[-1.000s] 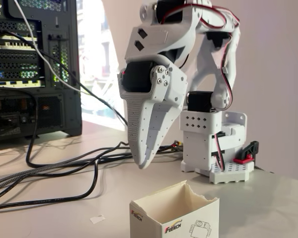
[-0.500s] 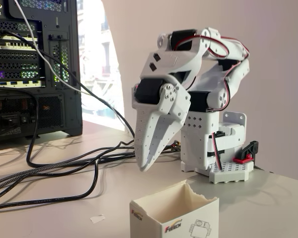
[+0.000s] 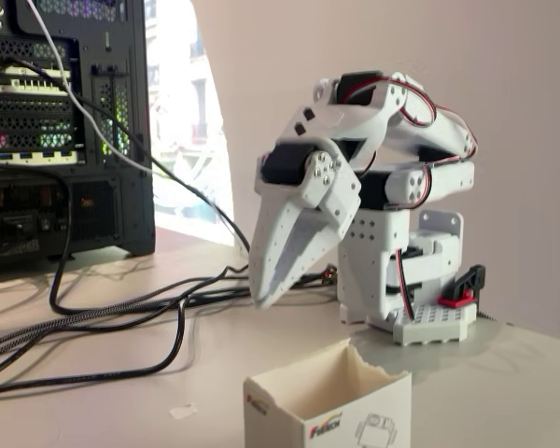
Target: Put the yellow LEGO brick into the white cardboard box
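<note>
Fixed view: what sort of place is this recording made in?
Probably a home or office hobby desk: an open computer tower with cables trailing over the table, beside a bright window.

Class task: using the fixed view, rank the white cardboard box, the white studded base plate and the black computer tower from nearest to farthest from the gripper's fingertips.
From the gripper:
1. White cardboard box, just below, slightly right.
2. White studded base plate, to the right at the arm's foot.
3. Black computer tower, far left, behind the cables.
</note>
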